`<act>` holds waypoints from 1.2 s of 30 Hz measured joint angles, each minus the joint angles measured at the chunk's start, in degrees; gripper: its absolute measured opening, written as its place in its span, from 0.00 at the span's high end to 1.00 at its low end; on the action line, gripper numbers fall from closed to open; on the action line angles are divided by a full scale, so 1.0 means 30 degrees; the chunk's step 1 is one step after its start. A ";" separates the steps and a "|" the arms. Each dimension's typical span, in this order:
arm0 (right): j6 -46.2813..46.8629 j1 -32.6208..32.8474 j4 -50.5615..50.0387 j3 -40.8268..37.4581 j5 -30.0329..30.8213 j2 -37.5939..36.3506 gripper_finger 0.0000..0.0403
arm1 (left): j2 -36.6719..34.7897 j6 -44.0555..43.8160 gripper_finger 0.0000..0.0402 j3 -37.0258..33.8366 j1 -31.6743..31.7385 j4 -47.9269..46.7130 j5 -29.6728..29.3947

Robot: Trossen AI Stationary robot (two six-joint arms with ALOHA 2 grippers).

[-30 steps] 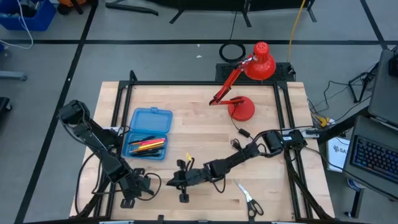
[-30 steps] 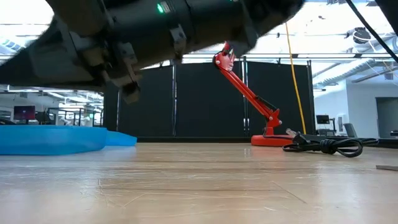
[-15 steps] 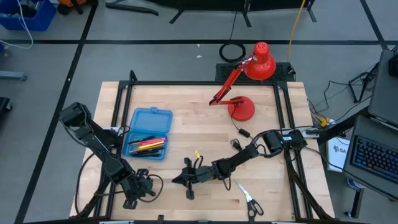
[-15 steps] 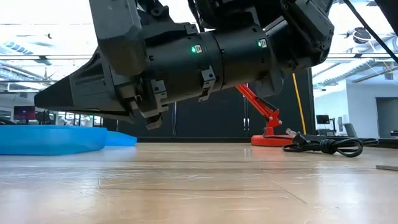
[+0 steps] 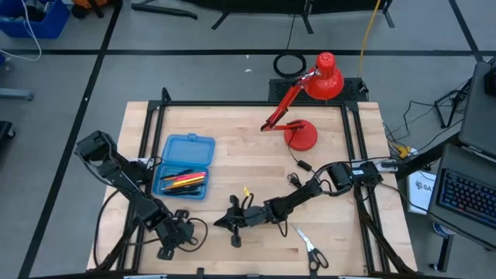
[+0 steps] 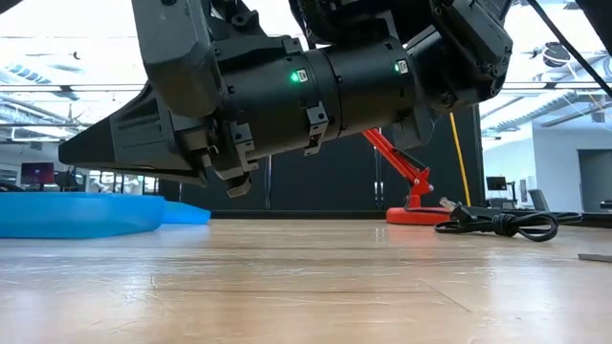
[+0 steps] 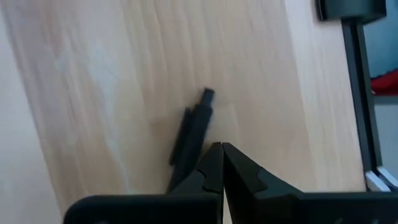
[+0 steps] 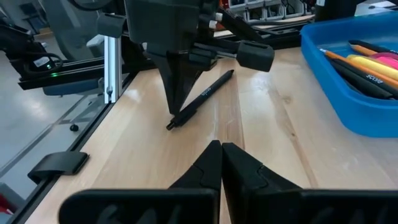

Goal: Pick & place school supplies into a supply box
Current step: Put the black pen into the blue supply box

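The left gripper (image 7: 221, 163) is clenched empty just above the black pen (image 7: 189, 132) (thin, stiff, light, probably slick). Mid-barrel looks the safest hold. The right gripper (image 8: 221, 163) is clenched empty nearby.

the right gripper (image 5: 235, 222) has pulled back toward the table's middle. the left gripper (image 5: 186, 229) has closed just above the black pen (image 7: 189, 134).

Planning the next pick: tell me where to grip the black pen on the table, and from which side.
Grip the black pen mid-barrel, the left gripper coming straight down with fingers spread across its width. It lies flat on the table, so only its long sides are free.
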 joint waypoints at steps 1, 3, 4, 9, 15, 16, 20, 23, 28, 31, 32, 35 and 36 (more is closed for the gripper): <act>0.0000 0.0000 -0.0013 0.0000 0.0000 0.0000 1.00 | 0.0008 0.0106 1.00 -0.0001 0.0095 0.0048 -0.0187; 0.0000 0.0000 -0.0013 0.0000 0.0000 0.0000 1.00 | 0.0013 0.0291 1.00 -0.0005 0.0289 0.0100 -0.0341; -0.0007 0.0000 -0.0013 0.0000 0.0000 0.0000 1.00 | 0.0019 0.0337 1.00 -0.0005 0.0364 0.0099 -0.0546; -0.0007 0.0000 -0.0045 0.0000 -0.0007 0.0000 1.00 | 0.0035 0.0588 1.00 -0.0020 0.0522 0.0262 -0.1542; -0.0006 0.0000 -0.0064 0.0000 -0.0013 0.0000 1.00 | 0.0070 0.0910 1.00 -0.0062 0.0521 0.0850 -0.2422; -0.0012 0.0000 -0.0064 0.0000 -0.0019 0.0000 1.00 | 0.0060 0.1025 1.00 -0.0082 0.0542 0.1001 -0.2239; 0.0085 0.0000 -0.0025 0.0000 -0.0081 0.0000 0.98 | -0.0298 0.0961 0.99 -0.0129 0.0573 0.0998 -0.1755; 0.0387 -0.0030 -0.0013 0.0000 -0.0080 0.0000 0.93 | -0.1001 0.1198 0.96 -0.0129 0.0551 0.1032 -0.1555; 0.0765 -0.0051 0.0085 0.0031 -0.0022 0.0000 0.82 | -0.2992 0.2879 0.91 -0.0129 0.0509 0.1320 -0.3025; 0.0765 -0.0044 -0.0072 0.0540 0.0394 0.0000 0.77 | -0.4579 0.4142 0.89 -0.0129 0.0515 0.1260 -0.4432; 0.0646 -0.0037 -0.0325 0.0816 0.0415 0.0000 0.75 | -0.5220 0.4650 0.89 -0.0129 0.0508 0.1316 -0.5129; 0.0405 0.0007 -0.1302 0.1617 0.0453 0.0000 0.71 | -0.7271 0.5845 0.88 -0.0115 0.0303 0.1266 -0.7434; 0.0273 0.0023 -0.1499 0.1831 0.0545 0.0000 0.69 | -0.7952 0.6256 0.88 -0.0115 0.0199 0.1260 -0.8231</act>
